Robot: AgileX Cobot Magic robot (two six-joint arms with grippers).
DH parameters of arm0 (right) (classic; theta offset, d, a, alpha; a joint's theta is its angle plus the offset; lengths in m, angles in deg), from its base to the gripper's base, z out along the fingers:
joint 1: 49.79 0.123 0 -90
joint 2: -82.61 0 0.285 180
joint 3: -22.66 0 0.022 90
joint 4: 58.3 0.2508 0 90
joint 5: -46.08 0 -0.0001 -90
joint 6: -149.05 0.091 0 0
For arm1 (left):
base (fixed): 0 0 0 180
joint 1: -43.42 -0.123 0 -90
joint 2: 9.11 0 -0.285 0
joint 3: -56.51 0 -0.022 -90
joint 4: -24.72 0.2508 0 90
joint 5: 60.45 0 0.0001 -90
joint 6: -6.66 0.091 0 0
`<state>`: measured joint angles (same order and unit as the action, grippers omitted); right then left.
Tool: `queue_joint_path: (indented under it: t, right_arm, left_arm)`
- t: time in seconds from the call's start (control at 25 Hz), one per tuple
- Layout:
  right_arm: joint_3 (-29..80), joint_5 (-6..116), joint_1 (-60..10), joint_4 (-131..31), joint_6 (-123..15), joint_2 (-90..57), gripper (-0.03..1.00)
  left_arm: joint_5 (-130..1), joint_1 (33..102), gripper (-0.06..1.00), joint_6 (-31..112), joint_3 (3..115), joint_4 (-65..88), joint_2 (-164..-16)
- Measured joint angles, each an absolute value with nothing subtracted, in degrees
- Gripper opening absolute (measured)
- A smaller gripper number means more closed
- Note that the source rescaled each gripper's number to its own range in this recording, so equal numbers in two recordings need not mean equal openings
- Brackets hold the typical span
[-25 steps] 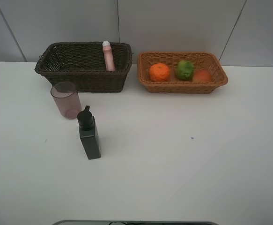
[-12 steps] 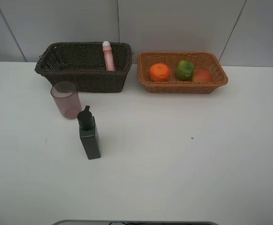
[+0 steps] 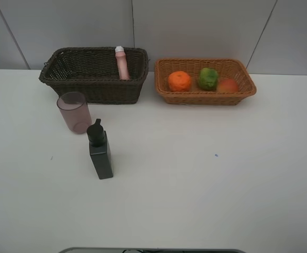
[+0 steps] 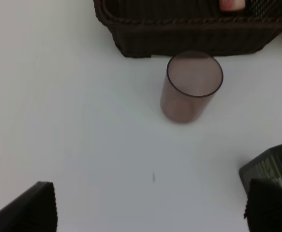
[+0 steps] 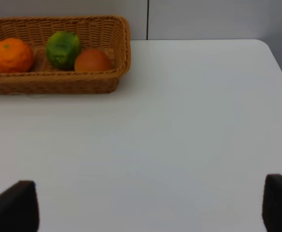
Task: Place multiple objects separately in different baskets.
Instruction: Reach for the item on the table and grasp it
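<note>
The dark brown basket (image 3: 106, 93) stands at the back left with the pink white-capped bottle (image 3: 122, 63) upright inside. To its right, the tan basket (image 3: 206, 98) holds the tangerine (image 3: 179, 80), the green fruit (image 3: 207, 78) and the peach (image 3: 227, 85). The mauve cup (image 3: 74, 112) and the dark pump bottle (image 3: 100, 150) stand on the table in front of the dark basket. Neither gripper shows in the high view. My left gripper (image 4: 150, 210) is open above the table, short of the cup (image 4: 191, 87). My right gripper (image 5: 145, 205) is open and empty, well away from the tan basket (image 5: 58, 86).
The white table (image 3: 206, 179) stretches wide in front of both baskets. A grey panelled wall (image 3: 195, 26) rises behind them. The table's right edge (image 5: 281, 67) shows in the right wrist view.
</note>
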<state>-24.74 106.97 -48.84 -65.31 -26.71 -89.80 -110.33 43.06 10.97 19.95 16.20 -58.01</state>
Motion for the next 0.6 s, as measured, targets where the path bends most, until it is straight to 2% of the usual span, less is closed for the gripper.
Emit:
queue_joint_path:
  t: [0.2, 0.6]
  right_arm:
    - [-24.74, 106.97, -48.84, -65.31, -26.71, -89.8, 0.95]
    - [-24.74, 106.97, -48.84, -65.31, -26.71, -89.8, 0.95]
  left_arm:
    - [-109.97, 43.46, 1.0, 10.97, 28.51, 15.95, -77.09]
    - [-110.97, 51.68, 1.0, 6.05, 45.62, 19.59, -105.72]
